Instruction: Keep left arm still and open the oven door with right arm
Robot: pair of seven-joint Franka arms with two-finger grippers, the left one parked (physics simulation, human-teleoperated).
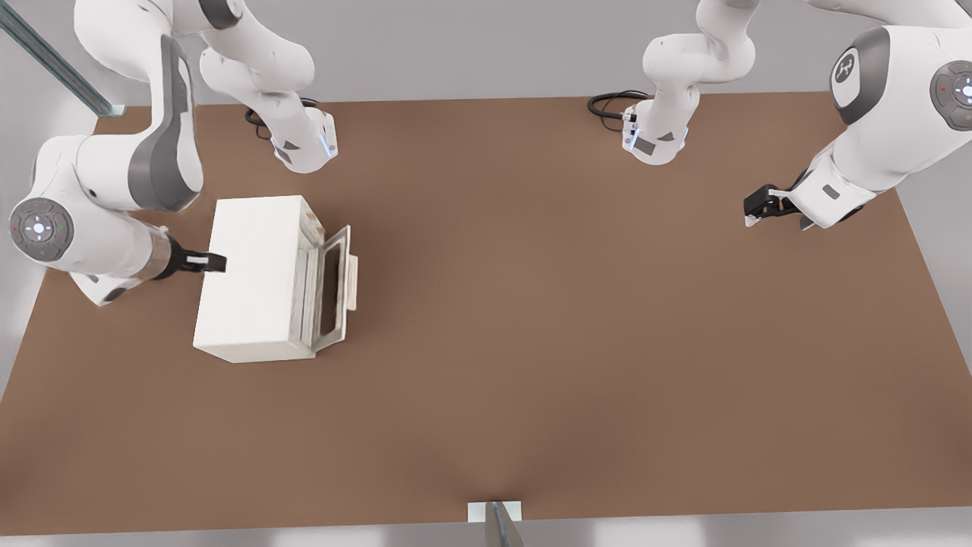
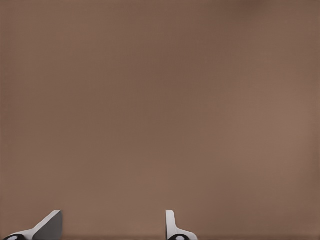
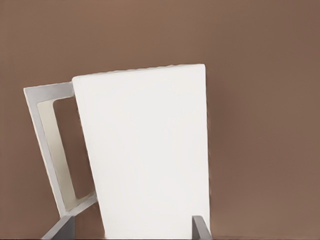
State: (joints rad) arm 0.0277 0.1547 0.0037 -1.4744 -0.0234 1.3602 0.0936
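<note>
The cream-white oven (image 1: 254, 277) stands on the front view's left part of the brown table. Its door (image 1: 334, 281), a cream frame with a dark window and a pale bar handle (image 1: 353, 282), hangs partly open, tilted away from the oven's front. My working gripper (image 1: 209, 262) hovers over the oven's back edge, on the side away from the door. It is open and holds nothing. The right wrist view looks down on the oven's top (image 3: 145, 150), with the door frame (image 3: 45, 140) sticking out beyond it and the fingertips (image 3: 200, 227) spread wide.
The parked arm's gripper (image 1: 767, 205) hangs over the table (image 1: 569, 342) at the front view's right. Two arm bases (image 1: 304, 144) (image 1: 657, 137) stand along the far edge with black cables. A metal bracket (image 1: 493, 513) sits at the near edge.
</note>
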